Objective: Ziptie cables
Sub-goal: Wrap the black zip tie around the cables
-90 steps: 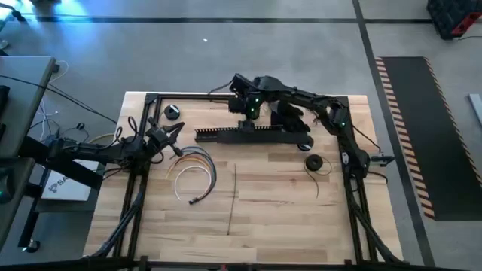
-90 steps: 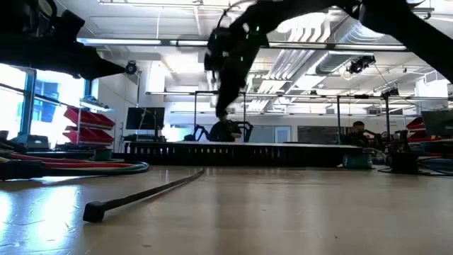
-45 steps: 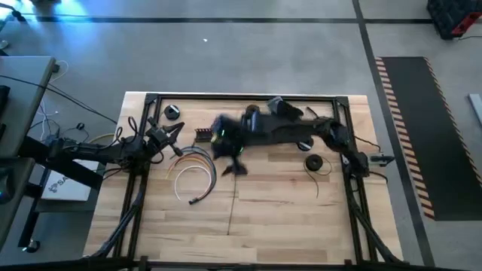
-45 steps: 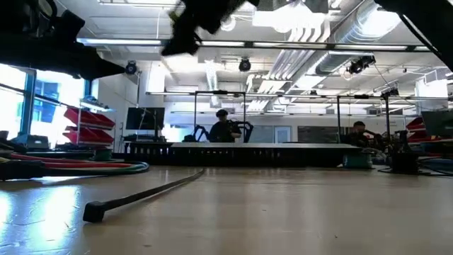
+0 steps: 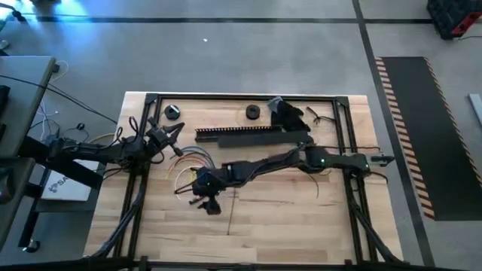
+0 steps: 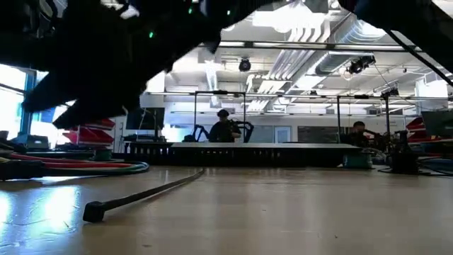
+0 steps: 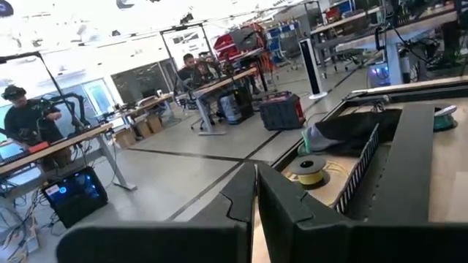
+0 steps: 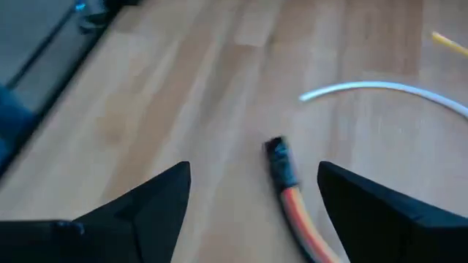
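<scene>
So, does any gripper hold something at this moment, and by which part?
Nothing is held. The right gripper is open above a cable end of the cables; the left gripper is shut on nothing.

Wooden table [image 5: 286, 218], black frame. Right arm stretched across it; right gripper [image 5: 202, 192] over the near end of the cables [image 5: 188, 159]. Left gripper [image 5: 172, 135] at the left edge. Black slotted duct [image 5: 248, 134] toward the back. Ziptie [image 5: 232, 214] near centre.

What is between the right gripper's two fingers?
In the right wrist view, the open right gripper has the dark connector end of an orange-red wire from the cables lying on the wooden table between its fingers, not yet gripped.
</scene>
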You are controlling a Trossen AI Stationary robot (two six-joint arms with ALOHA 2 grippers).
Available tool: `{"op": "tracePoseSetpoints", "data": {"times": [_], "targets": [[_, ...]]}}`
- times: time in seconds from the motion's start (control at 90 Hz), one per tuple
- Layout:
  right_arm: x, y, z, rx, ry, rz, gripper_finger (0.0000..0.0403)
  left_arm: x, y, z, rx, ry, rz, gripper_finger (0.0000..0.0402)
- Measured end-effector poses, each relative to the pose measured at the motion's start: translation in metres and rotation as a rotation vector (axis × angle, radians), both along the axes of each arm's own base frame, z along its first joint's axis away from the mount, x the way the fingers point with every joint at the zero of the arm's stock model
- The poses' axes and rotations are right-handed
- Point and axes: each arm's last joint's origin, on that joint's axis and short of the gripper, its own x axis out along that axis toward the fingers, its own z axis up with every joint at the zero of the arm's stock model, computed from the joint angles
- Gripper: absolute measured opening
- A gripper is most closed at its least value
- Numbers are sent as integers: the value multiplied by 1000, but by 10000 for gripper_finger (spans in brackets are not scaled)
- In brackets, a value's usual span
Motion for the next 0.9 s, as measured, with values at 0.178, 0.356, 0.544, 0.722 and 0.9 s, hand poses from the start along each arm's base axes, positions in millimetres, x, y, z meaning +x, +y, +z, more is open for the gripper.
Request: {"op": "tracePoseSetpoints", "data": {"times": [0.178,0.356,0.544,0.722,0.9], "targets": [[7,1,-28,11,-20,-11,264,0,0,0,0,0,0,0],[9,2,-48,-12,-13,-1,250,0,0,0,0,0,0,0],[8,4,-51,-84,-13,-38,187,0,0,0,0,0,0,0],[7,3,-53,-76,9,-76,68,0,0,0,0,0,-1,0],[8,3,-37,-61,79,-134,24,0,0,0,0,-1,0,0]]}}
